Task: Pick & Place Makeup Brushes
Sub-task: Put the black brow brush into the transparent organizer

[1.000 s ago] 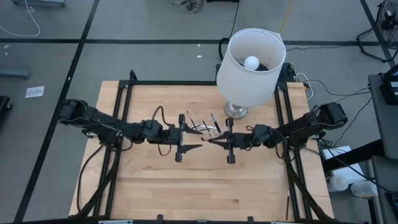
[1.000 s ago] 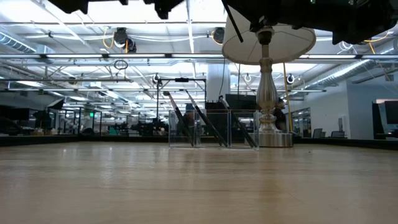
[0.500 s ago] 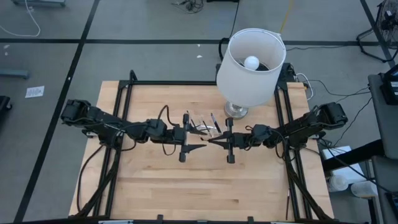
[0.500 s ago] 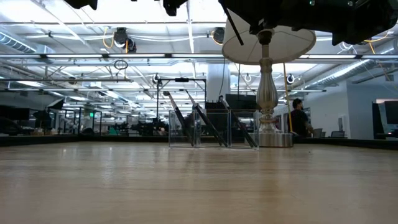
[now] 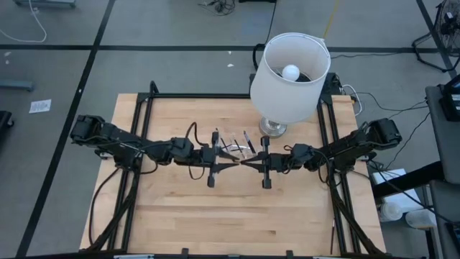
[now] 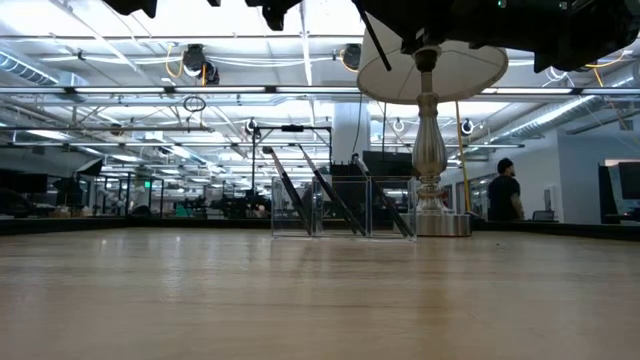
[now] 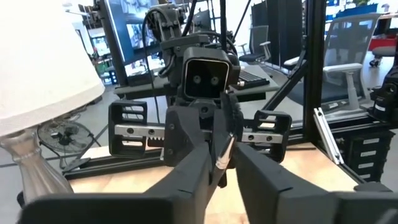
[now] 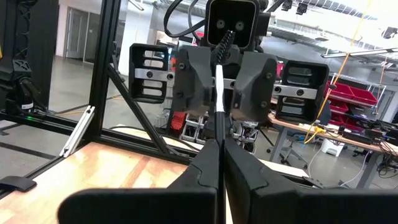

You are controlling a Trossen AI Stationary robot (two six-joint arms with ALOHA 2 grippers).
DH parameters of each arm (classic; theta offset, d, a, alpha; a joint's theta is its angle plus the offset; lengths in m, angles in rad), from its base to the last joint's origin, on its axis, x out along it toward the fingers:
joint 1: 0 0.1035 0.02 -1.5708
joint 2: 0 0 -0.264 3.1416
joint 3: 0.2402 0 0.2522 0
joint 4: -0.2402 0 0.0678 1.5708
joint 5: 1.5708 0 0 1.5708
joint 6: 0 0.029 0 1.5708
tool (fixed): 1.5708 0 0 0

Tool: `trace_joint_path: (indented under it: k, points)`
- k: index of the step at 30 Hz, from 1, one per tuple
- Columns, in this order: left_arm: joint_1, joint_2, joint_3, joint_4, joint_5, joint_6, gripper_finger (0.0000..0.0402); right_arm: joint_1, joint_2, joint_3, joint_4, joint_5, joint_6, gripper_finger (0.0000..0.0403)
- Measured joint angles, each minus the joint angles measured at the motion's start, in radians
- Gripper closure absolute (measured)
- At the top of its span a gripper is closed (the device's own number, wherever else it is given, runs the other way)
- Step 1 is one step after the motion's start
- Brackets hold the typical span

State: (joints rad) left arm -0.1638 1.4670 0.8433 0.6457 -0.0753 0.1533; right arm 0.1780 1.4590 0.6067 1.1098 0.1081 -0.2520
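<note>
**Brush shared between two grippers**

While the right gripper (image 8: 219, 144) pinches a makeup brush (image 8: 219, 93) between pressed-together fingers, the left gripper (image 7: 222, 167) faces it, its jaws narrowed around the brush's other end. More makeup brushes (image 5: 237, 142) stand in clear holders (image 6: 340, 208) beyond both jaws, beside a lamp (image 5: 290, 68).

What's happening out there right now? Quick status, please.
Left gripper and right gripper meet tip to tip mid-table, both on one brush. Other brushes stand in clear holders by the lamp. Nothing in the way.
</note>
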Motion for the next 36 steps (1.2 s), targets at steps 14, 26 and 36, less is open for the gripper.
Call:
trace_joint_path:
  k: [14, 26, 36]
  points:
    - [-0.001, 0.0, 0.0, -0.019, -0.003, 0.08, 0.0394, 0.0, 0.0, 0.0, -0.011, 0.0, 0.001, 0.0403]
    - [-0.001, -0.039, -0.002, -0.077, -0.116, 0.129, 0.0396, 0.0, 0.0, 0.0, -0.031, 0.087, 0.005, 0.0365]
    - [0.061, -0.269, -0.002, -0.331, -0.218, 0.137, 0.0396, 0.008, 0.0, 0.0, -0.039, 0.1, 0.023, 0.0292]
